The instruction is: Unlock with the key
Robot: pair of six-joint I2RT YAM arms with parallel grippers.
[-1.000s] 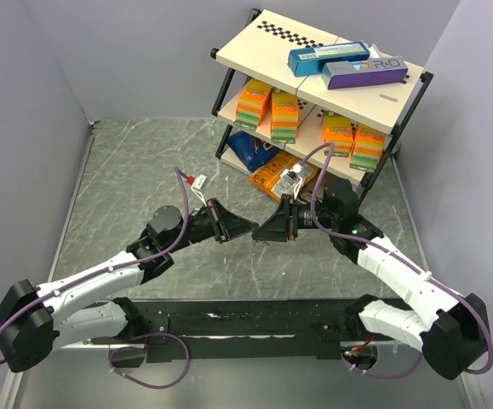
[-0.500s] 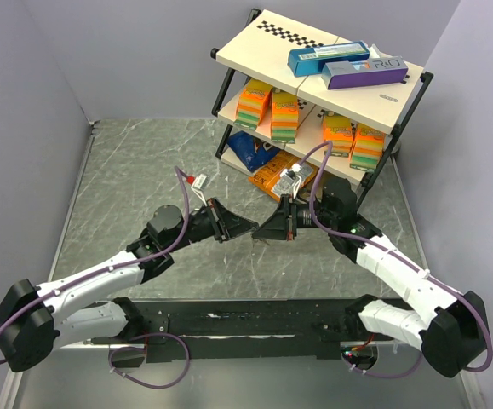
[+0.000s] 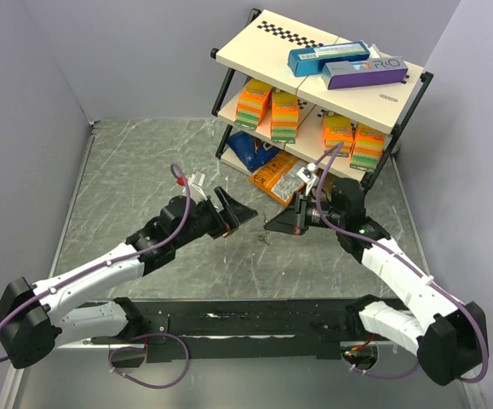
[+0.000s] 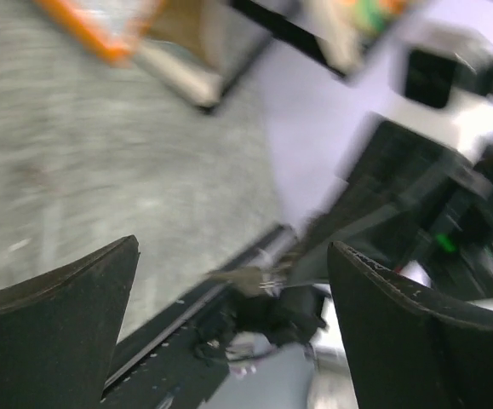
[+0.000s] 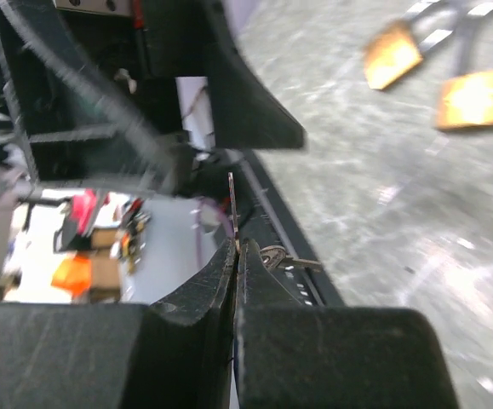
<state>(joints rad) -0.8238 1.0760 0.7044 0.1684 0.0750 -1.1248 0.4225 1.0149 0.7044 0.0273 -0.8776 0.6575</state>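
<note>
My right gripper [image 5: 236, 243] is shut on the key [image 5: 232, 200], a thin dark blade seen edge-on that sticks out past the fingertips. A second small key [image 5: 284, 258] hangs beside it. In the top view the right gripper [image 3: 272, 226] hovers over the middle of the table, facing my left gripper [image 3: 236, 211] across a short gap. The left gripper [image 4: 233, 247] is open with nothing between its fingers, and the key [image 4: 246, 279] shows blurred beyond them. Two brass padlocks [image 5: 392, 53] [image 5: 478, 98] lie on the table further off.
A black shelf rack [image 3: 314, 85] with orange and blue boxes stands at the back right. An orange packet [image 3: 276, 175] and a blue bag [image 3: 250, 149] lie on its lowest shelf. A black rail [image 3: 246, 319] runs along the near edge. Grey walls [image 3: 25, 128] close both sides.
The two grippers were tip to tip. The left gripper has opened and drawn back to the left, and the right gripper has shut on the key and shifted slightly right.
</note>
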